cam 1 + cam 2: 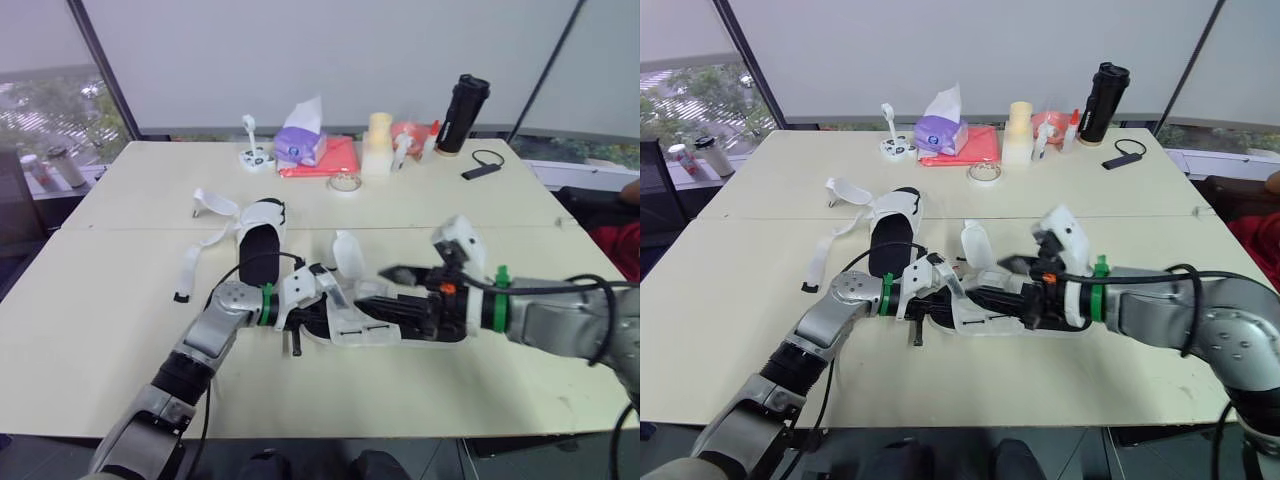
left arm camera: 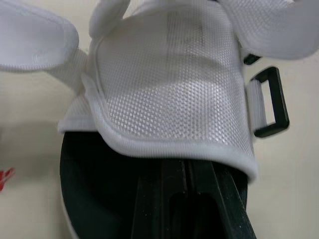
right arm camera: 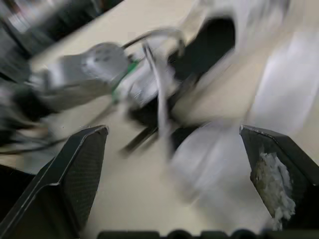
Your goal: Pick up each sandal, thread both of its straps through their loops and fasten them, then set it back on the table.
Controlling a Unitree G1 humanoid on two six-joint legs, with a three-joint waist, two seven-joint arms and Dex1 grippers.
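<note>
Left tool [image 1: 303, 305] clenched the sandal [image 1: 385, 328]; right tool [image 1: 403, 288], released, faced it. Mesh strap [image 2: 169, 89] looked floppy: pinch its tip.

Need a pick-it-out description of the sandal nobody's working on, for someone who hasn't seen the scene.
On the cream table, look just left of centre, behind the near sandal, which lies between the robot's arms. The far sandal lies there, with a black footbed and white upper. Unlike the near one, its long white straps trail loose across the table toward the robot's left.
</note>
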